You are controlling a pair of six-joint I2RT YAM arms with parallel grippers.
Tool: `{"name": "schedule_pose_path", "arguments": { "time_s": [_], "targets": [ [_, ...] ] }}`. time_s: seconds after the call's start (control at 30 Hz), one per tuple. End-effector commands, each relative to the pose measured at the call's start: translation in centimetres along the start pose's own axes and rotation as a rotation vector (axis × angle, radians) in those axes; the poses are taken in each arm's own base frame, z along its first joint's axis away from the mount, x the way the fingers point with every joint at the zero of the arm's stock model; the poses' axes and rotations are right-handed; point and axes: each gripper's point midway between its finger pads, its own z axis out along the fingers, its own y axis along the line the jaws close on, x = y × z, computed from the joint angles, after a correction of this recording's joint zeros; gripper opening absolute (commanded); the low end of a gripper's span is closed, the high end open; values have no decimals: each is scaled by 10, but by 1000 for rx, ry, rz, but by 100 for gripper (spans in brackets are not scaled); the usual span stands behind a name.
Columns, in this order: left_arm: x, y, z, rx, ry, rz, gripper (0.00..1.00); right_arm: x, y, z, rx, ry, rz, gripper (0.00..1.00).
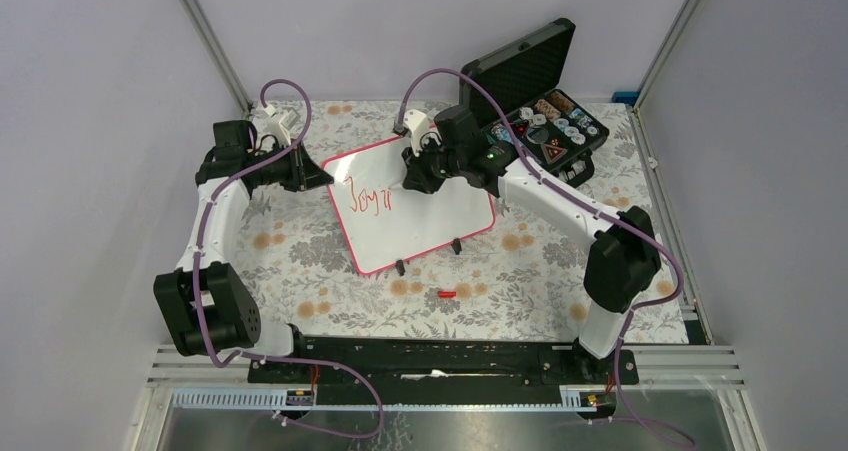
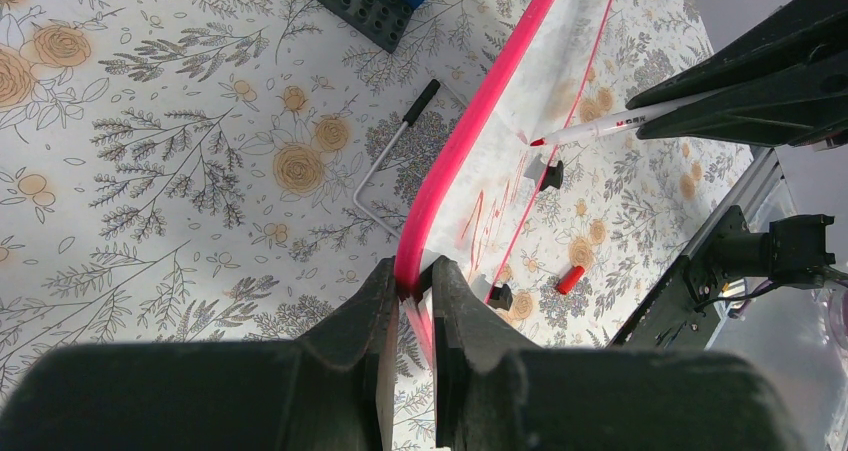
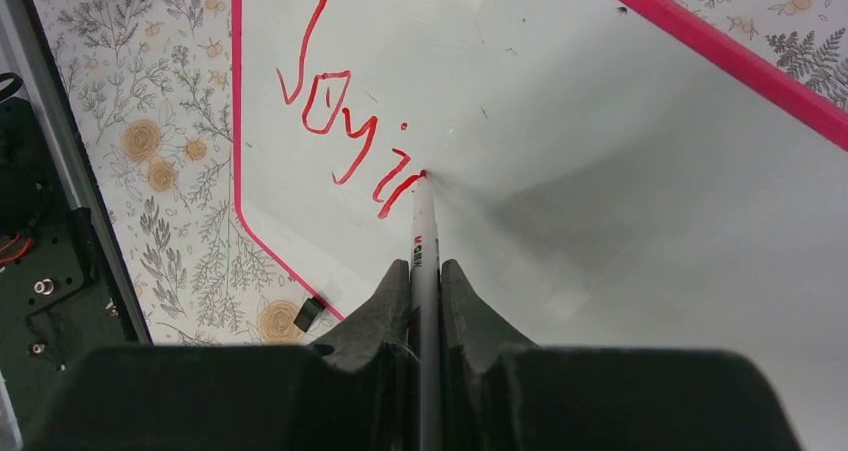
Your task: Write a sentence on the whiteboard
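A small red piece (image 1: 447,294) lies on the flowery worktop (image 1: 300,261), near the front and by itself.

Just past it is the whiteboard (image 1: 430,226). It sits in the middle of the worktop, turned a bit crooked. It is shiny and white, with a thin pink rim and round corners. Two little black clip feet (image 1: 400,267) are on its near edge.

Red writing (image 3: 345,121) is on the left part of the board. It says "Joy", and then a dotted "i" and one more short stroke. The rest of the board is bare.

The left claw (image 2: 415,276) is pinched tight on the pink rim at the board's left side. Its two fingers are almost together, with only the rim between them.

The right claw (image 3: 424,271) hangs over the middle of the board. It is squeezed tight around a white marker (image 3: 424,231). The marker's red tip touches the board at the end of the last red stroke.

A thin bent metal rod (image 2: 395,156) lies on the worktop beside the board's far edge.

Far back on the right, a black case (image 1: 545,121) stands open. It has small round things inside.
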Motion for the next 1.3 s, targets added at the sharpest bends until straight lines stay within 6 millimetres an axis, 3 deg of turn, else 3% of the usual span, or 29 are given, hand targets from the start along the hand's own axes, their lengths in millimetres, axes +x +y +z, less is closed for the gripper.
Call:
{"name": "schedule_pose_path", "arguments": {
  "time_s": [0.0, 0.83, 1.27],
  "targets": [
    [-15, 4, -2, -39, -42, 111, 0, -20, -6, -4, 23, -50, -16, 0],
    [-16, 6, -2, -47, -41, 105, 0, -2, -19, -12, 61, -18, -10, 0],
    [-15, 6, -1, -47, -40, 105, 0, 17, -10, -9, 20, 17, 0, 0]
  ]
}}
